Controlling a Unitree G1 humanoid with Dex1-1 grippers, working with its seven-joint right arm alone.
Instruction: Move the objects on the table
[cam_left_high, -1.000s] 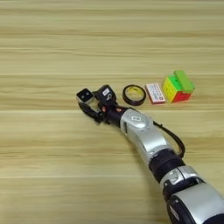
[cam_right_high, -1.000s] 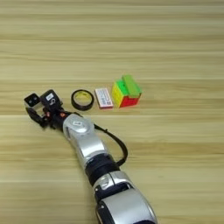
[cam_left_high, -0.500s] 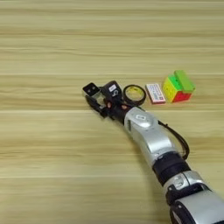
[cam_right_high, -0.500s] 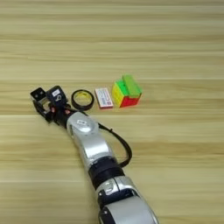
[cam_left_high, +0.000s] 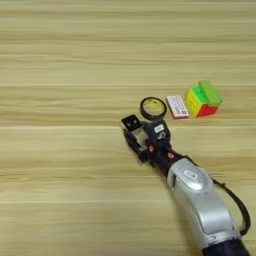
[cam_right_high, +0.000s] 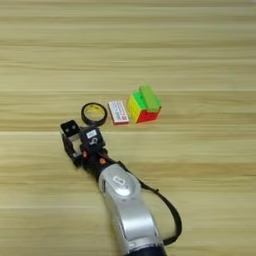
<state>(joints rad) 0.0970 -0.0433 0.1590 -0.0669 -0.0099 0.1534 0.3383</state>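
- Pale wooden planks with grain running across make up the worktop, which fills both views.
- Compared with 1 s ago, the right gripper has travelled to the robot's right: it was then well apart from the tape ring's left side, and now sits just below and slightly left of that ring. At 0.5 s ago it was only a little way along that path.
- The white cube with black two-dot top has come along with it; its place against the black fingers is the same in all 3 moments.
- The jaws are clenched on this cube, 1 black finger on its left and near side and the other to its right, by the white label on the gripper body.
- The silver forearm enters from the bottom edge and slants up to the left.
- The row behind has not shifted: the black-yellow tape ring lies flat, the white-red flat box lies just right of it, and the multicoloured puzzle cube follows, all close together.
- The bright green bar rests on top of the puzzle cube, along its right edge.
- Count: 1 white cube, 1 tape ring, 1 flat box, 1 puzzle cube, 1 green bar, so 5 small objects, plus 1 arm.
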